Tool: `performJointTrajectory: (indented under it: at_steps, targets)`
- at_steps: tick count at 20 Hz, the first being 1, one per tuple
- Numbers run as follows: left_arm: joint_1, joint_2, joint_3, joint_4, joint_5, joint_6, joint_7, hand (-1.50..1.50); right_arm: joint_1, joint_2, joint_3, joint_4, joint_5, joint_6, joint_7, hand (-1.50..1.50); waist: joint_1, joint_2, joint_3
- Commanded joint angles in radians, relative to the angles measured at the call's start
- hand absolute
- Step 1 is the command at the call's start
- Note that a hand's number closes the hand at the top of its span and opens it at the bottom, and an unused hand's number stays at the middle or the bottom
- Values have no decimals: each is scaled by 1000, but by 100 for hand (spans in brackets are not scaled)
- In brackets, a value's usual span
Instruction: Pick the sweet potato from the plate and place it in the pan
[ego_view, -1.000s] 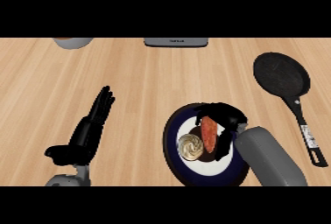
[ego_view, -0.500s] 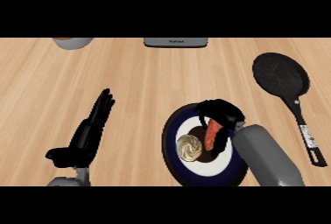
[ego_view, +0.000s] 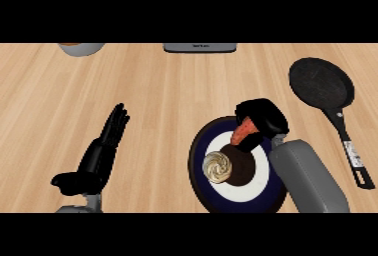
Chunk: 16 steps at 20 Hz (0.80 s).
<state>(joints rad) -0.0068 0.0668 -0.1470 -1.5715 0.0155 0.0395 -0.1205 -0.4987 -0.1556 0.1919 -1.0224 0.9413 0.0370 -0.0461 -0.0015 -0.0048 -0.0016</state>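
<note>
The fingers (ego_view: 260, 111) of the right hand (ego_view: 266, 120) are curled over the upper end of the sweet potato (ego_view: 242, 134): the hand is closed on it. The thumb is hidden. The orange lower end of the sweet potato projects from under the hand, tilted, above the far part of the plate (ego_view: 195, 167). Whether it has cleared the plate's surface cannot be told from the head view. A round swirl-topped item (ego_view: 217, 165) lies on the plate just beside that lower end; contact between the two cannot be ruled out.

Step in hand, as judged: lift and carry.

1. Raise the hand straight up until the free end is clear of the swirl-topped item and the plate's rim. Begin no sideways travel before that.
2. Carry to the robot's right and away from the body, toward the pan (ego_view: 321, 82), which lies on the counter (ego_view: 170, 95) apart from the plate.
3. Aim for the middle of the round pan, not the pan handle (ego_view: 348, 145), which runs back alongside the right forearm.
4. Lower until the sweet potato is near the pan's floor, then open the fingers.

Caution: the hold sits at one end, so the free end may swing.

The left hand (ego_view: 100, 155) rests open, fingers straight, at the view's left, well apart from the plate.
</note>
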Motion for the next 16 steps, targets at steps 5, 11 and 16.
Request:
performJointTrajectory:
  at_steps: [5, 11, 16]
  targets:
    - [-12, -1, -14, -25, 1, -12, 12, 0, -172, 112, -127, 9, 204, -311, 562, 150, 23, 5, 1]
    - [13, -13, -27, -43, -6, -5, 36, 0, -250, 143, -171, -17, 269, -411, 697, 150, 15, 5, 2]
    - [-44, -37, -13, 0, -23, 24, 28, 0, -232, 98, -274, -62, 185, -463, 695, 150, 3, 5, 2]
